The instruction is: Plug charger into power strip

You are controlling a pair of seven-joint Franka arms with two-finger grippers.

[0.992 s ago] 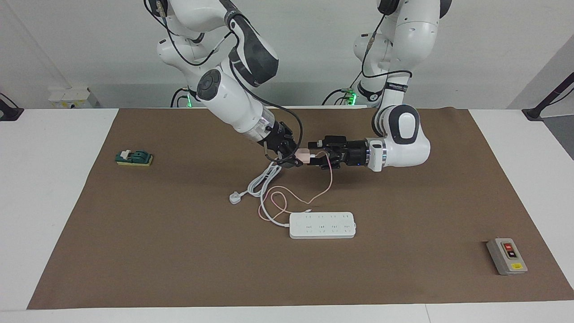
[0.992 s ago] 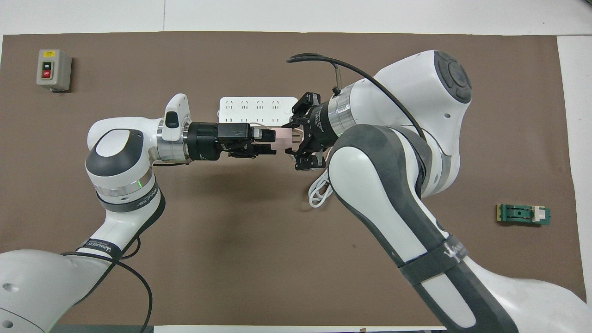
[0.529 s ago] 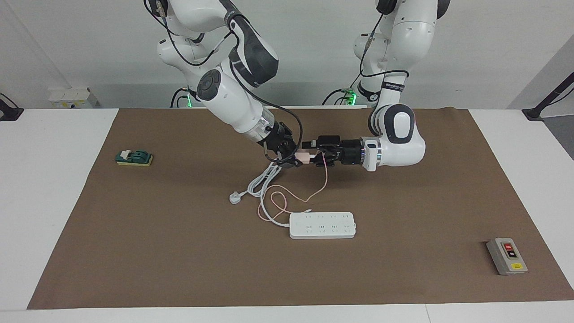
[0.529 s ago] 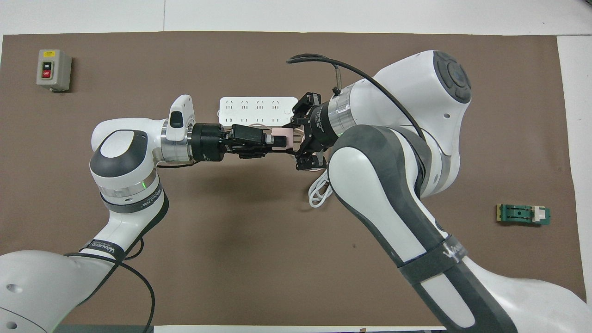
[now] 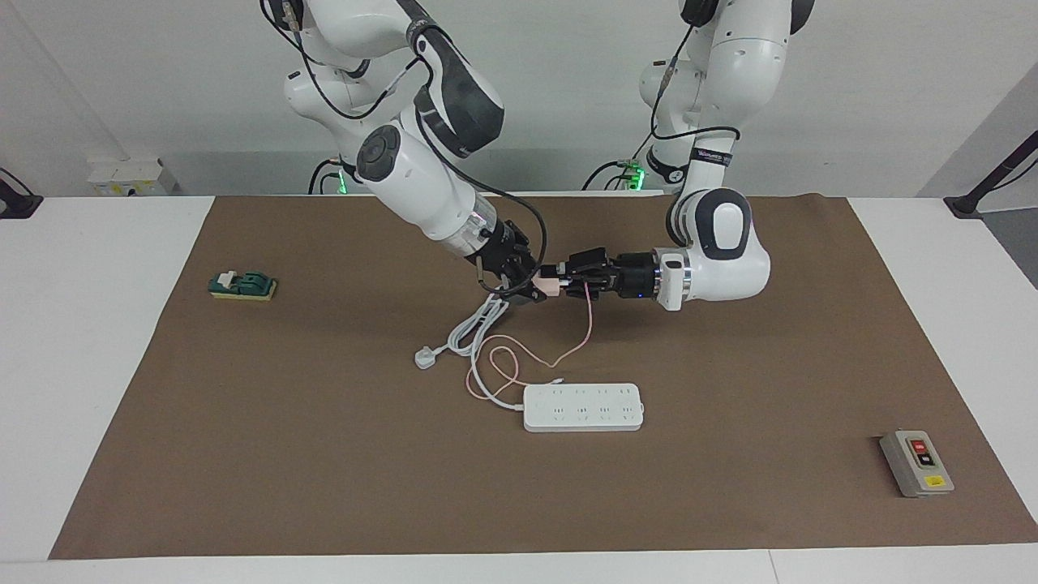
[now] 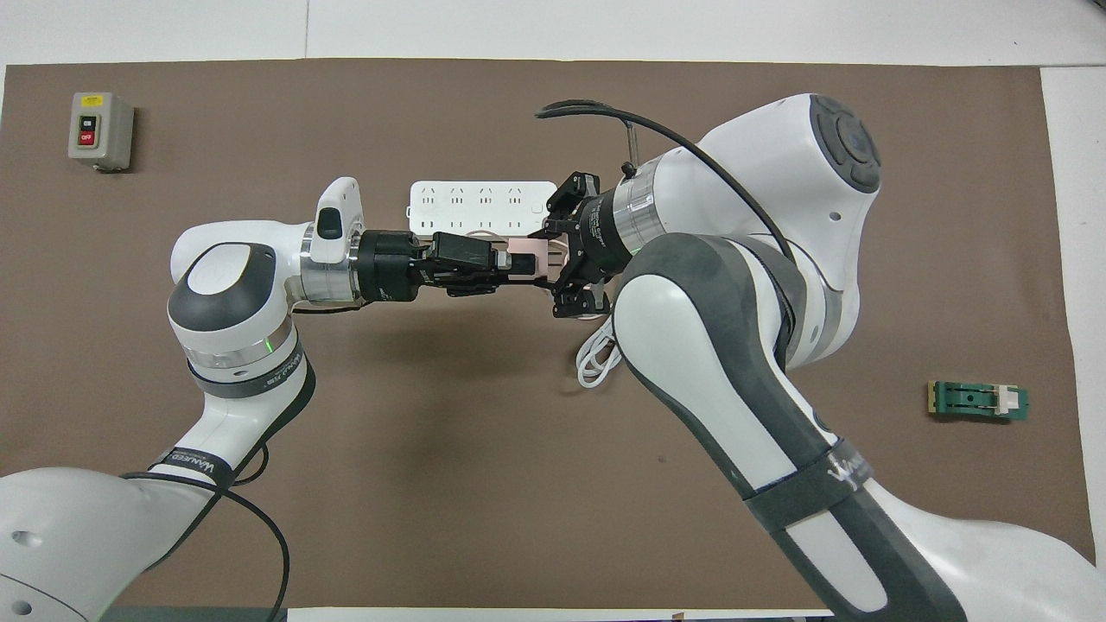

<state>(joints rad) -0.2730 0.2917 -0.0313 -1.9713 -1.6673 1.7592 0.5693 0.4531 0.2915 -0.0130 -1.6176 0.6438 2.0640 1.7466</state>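
The pale-pink charger (image 5: 551,284) hangs in the air over the mat, between the two grippers, which meet tip to tip. My left gripper (image 5: 561,280) comes in level from the left arm's end and is shut on the charger (image 6: 523,257). My right gripper (image 5: 531,285) slants down onto the charger's other end and still touches it. The thin pink cable (image 5: 585,324) droops from the charger to the mat and loops beside the power strip (image 5: 583,407). The white strip lies flat, farther from the robots than the grippers, and in the overhead view the power strip (image 6: 480,197) shows just above my left gripper (image 6: 505,259).
The strip's thick white cord (image 5: 478,324) and three-pin plug (image 5: 425,357) lie under my right gripper (image 6: 553,259). A grey button box (image 5: 916,462) sits toward the left arm's end, farther out. A green switch block (image 5: 242,285) sits toward the right arm's end.
My left gripper has slid in toward the right gripper and shut on the charger. The right arm has hardly moved. The pink cable hangs a little straighter.
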